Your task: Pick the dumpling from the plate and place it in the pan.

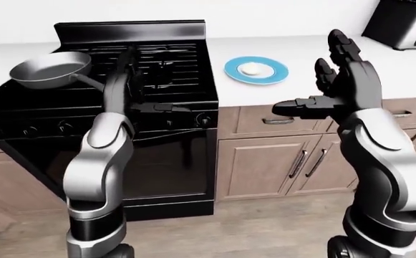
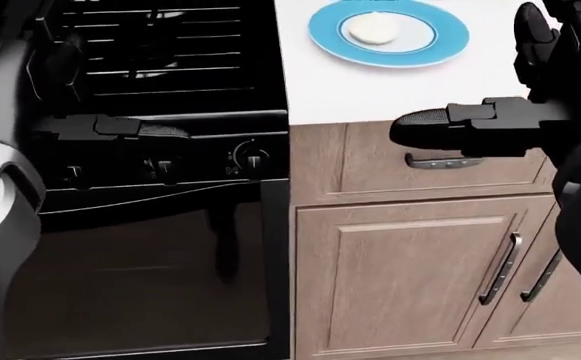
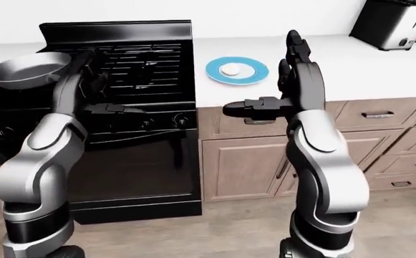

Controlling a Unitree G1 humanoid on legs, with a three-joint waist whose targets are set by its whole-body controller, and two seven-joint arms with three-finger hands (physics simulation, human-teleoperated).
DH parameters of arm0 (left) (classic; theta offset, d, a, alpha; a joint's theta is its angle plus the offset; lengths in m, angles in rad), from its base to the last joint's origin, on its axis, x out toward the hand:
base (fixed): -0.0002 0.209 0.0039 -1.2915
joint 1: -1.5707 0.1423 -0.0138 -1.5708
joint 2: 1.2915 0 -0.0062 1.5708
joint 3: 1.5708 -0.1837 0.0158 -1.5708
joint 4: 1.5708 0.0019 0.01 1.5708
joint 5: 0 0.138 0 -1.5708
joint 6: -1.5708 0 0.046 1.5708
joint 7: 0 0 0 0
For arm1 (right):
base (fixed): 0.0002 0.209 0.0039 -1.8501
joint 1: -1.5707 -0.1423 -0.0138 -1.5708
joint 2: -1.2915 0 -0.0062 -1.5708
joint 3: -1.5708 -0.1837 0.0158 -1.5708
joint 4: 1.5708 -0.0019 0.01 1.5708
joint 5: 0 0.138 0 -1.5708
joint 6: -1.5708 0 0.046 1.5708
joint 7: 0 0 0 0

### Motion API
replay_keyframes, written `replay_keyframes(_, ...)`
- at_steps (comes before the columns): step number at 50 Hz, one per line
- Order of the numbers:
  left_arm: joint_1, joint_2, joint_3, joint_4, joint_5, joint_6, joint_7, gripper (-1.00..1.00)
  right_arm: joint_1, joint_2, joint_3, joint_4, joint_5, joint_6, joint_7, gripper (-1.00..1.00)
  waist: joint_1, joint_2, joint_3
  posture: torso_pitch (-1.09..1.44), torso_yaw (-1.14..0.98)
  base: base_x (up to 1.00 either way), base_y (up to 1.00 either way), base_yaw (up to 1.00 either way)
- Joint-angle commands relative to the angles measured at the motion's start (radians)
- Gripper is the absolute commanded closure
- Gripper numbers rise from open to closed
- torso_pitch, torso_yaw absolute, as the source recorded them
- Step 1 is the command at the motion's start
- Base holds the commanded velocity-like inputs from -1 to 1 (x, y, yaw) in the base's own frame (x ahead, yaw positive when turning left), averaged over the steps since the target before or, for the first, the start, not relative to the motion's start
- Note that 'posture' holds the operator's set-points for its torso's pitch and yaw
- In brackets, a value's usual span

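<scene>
Dumpling (image 1: 251,68): one, white, lying on the one blue plate (image 1: 275,75) on the white counter (image 1: 315,86)
Pan (image 1: 49,69): one, grey, on the black stove (image 1: 172,80), at the left of the left-eye view; well apart from the plate
My right hand (image 1: 329,80): raised, fingers spread apart, holding nothing
My left hand (image 1: 135,75): dark against the stove; I cannot tell its fingers
Toaster (image 1: 402,24): one, cut off at the top right corner

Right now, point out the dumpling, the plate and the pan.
dumpling (image 2: 373,29), head view, its white top.
plate (image 2: 440,41), head view, bare blue rim at right.
pan (image 1: 47,67), left-eye view, inside of the grey bowl.
</scene>
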Motion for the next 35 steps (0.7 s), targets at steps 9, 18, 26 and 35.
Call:
replay_keyframes(9, -0.030, 0.014, 0.017, -0.034, 0.004, -0.030, 0.007, -1.00, -0.035, -0.006, 0.002, -0.032, 0.004, -0.017, 0.000, -1.00, 0.006, 0.060, -0.040, 0.00, 0.00, 0.21, -0.06, 0.00)
replay_keyframes(18, -0.029, 0.014, 0.017, -0.031, 0.004, -0.035, 0.008, -1.00, -0.025, -0.003, 0.005, -0.022, -0.001, -0.034, 0.005, -1.00, 0.022, -0.081, -0.045, 0.00, 0.00, 0.21, -0.06, 0.00)
replay_keyframes(26, -0.031, 0.015, 0.018, -0.035, 0.002, -0.027, 0.011, -1.00, -0.033, -0.003, 0.003, -0.030, -0.002, -0.019, 0.003, -1.00, 0.004, -0.018, -0.022, 0.00, 0.00, 0.21, -0.06, 0.00)
replay_keyframes(35, -0.032, 0.016, 0.019, -0.027, 0.001, -0.033, 0.011, -1.00, -0.033, -0.005, -0.001, -0.026, 0.002, -0.022, 0.004, -1.00, 0.002, 0.063, -0.029, 0.00, 0.00, 0.21, -0.06, 0.00)
